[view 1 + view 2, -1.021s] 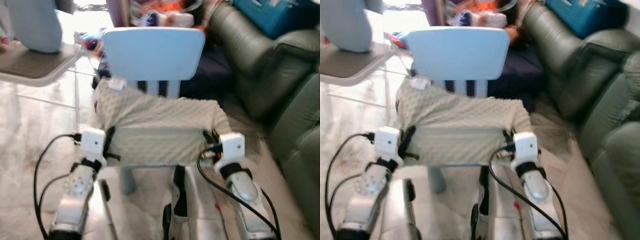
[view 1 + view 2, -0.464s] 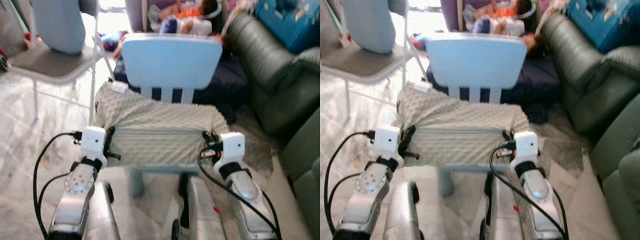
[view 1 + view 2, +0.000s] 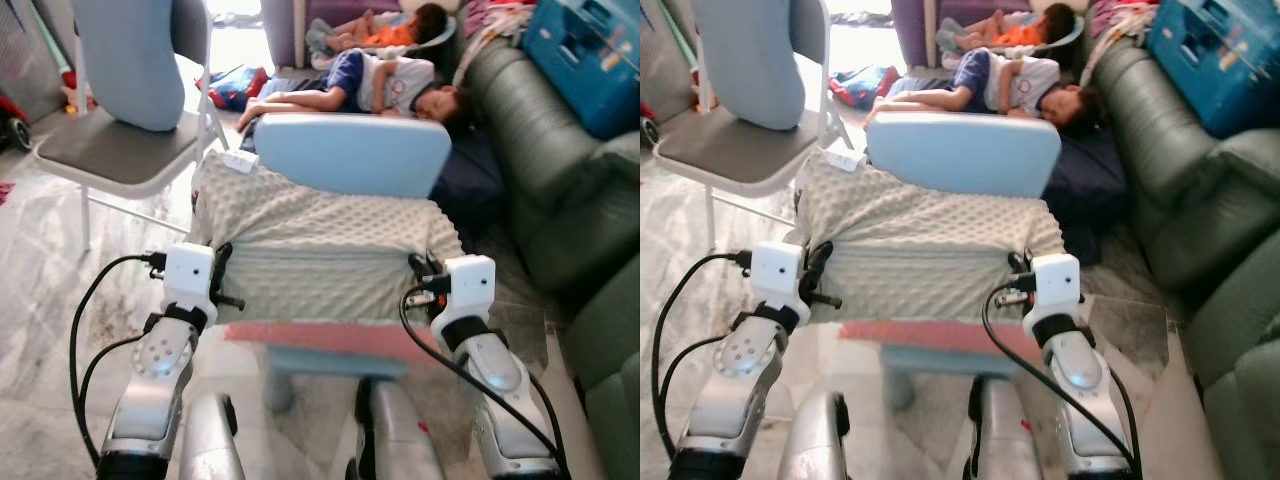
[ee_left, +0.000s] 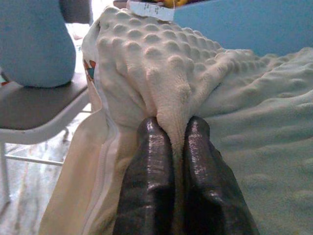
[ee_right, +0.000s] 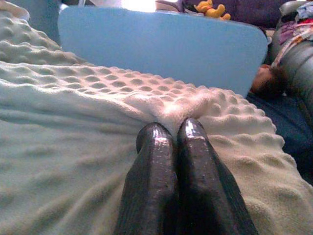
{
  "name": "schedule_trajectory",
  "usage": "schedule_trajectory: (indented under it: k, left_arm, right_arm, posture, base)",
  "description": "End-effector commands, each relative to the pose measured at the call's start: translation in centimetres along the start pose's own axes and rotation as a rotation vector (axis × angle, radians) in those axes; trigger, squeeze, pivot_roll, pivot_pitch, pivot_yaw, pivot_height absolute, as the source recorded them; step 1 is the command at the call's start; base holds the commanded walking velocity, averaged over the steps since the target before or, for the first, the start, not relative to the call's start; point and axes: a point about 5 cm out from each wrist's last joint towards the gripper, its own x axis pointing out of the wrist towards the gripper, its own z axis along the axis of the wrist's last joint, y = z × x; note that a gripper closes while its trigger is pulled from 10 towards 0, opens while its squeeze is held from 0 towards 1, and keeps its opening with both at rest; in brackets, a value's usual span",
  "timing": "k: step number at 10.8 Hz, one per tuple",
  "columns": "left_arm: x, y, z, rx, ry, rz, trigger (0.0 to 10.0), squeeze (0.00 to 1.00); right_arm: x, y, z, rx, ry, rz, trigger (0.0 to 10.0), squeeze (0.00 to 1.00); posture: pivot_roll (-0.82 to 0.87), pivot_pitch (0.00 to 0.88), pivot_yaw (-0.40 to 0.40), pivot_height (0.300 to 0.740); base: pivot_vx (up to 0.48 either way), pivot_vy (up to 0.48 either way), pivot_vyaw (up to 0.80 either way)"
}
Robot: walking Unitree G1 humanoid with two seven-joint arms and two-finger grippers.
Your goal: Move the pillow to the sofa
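Left gripper [image 4: 172, 128] fingers [image 4: 150, 161] pinching pillow [image 4: 161, 73] fold; chair [image 4: 34, 105] beside.

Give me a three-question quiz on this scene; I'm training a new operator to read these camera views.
1. True or false: both grippers are shut on the pillow.
2. What stands right behind the pillow? A) a blue chair back B) a lamp C) a sink
3. Fill in: the left gripper pinches a fold of the pillow's ____ cover.

Key:
1. True. The left gripper and the right gripper each pinch fabric, one at either end.
2. A.
3. Dotted (bumpy, cream). The green sofa lies to the robot's right.
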Motion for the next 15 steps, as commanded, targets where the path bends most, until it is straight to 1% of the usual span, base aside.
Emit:
schedule_trajectory:
  k: [1,2,3,4,5,6,7,9,12,15]
  left_arm:
    - [0.2,0.4,0.2,0.016,0.003,0.024,10.0,0.00]
    - [0.3,0.3,0.2,0.010,0.006,0.015,10.0,0.00]
    - [0.3,0.2,0.0,-0.014,0.021,0.006,10.0,0.00]
    - [0.2,0.1,-0.2,-0.011,0.026,0.006,10.0,0.00]
    - [0.2,0.0,-0.3,-0.014,0.030,-0.002,10.0,0.00]
    - [0.2,-0.2,-0.5,-0.020,0.036,-0.013,10.0,0.00]
    - [0.2,-0.5,-0.4,-0.027,0.035,-0.028,10.0,0.00]
    - [0.0,-0.8,-0.8,-0.037,0.052,-0.039,10.0,0.00]
    - [0.0,-1.2,-0.9,-0.044,0.056,-0.059,10.0,0.00]
    - [0.0,-1.4,-0.9,-0.041,0.054,-0.076,10.0,0.00]
  right_arm:
    - [0.2,-0.7,1.2,-0.006,-0.047,-0.037,10.0,0.00]
    - [0.4,-0.7,1.4,-0.007,-0.053,-0.036,10.0,0.00]
    - [0.4,-0.7,1.5,-0.002,-0.055,-0.035,10.0,0.00]
    - [0.2,-0.4,1.5,0.004,-0.049,-0.024,10.0,0.00]
    - [0.2,-0.3,1.4,0.012,-0.043,-0.022,10.0,0.00]
    - [0.0,-0.4,1.3,-0.009,-0.037,-0.039,10.0,0.00]
    - [0.0,-0.5,1.3,-0.005,-0.036,-0.042,10.0,0.00]
    - [-0.3,-0.8,1.2,0.012,-0.028,-0.060,10.0,0.00]
    - [-0.5,-0.3,0.9,0.033,-0.003,-0.044,10.0,0.00]
    - [-0.6,-0.4,1.0,0.041,-0.003,-0.043,10.0,0.00]
  posture:
    - [-0.02,0.000,-0.043,0.683]
    - [-0.03,0.000,-0.045,0.698]
    - [-0.03,0.000,-0.048,0.723]
    - [-0.03,0.000,-0.050,0.733]
    - [-0.03,0.000,-0.051,0.733]
    - [-0.04,0.000,-0.052,0.733]
    - [-0.04,0.000,-0.051,0.740]
    - [-0.05,0.000,-0.051,0.740]
    - [-0.05,0.000,-0.055,0.740]
    - [-0.05,0.000,-0.056,0.740]
  base:
    - [0.000,0.000,0.00]
    - [0.000,0.000,0.00]
    - [0.000,0.000,0.00]
    - [0.000,0.000,0.00]
    - [0.000,0.000,0.00]
    - [0.000,0.000,0.00]
    - [0.000,0.000,0.00]
    - [0.000,0.000,0.00]
    - [0.000,0.000,0.00]
    - [0.000,0.000,0.00]
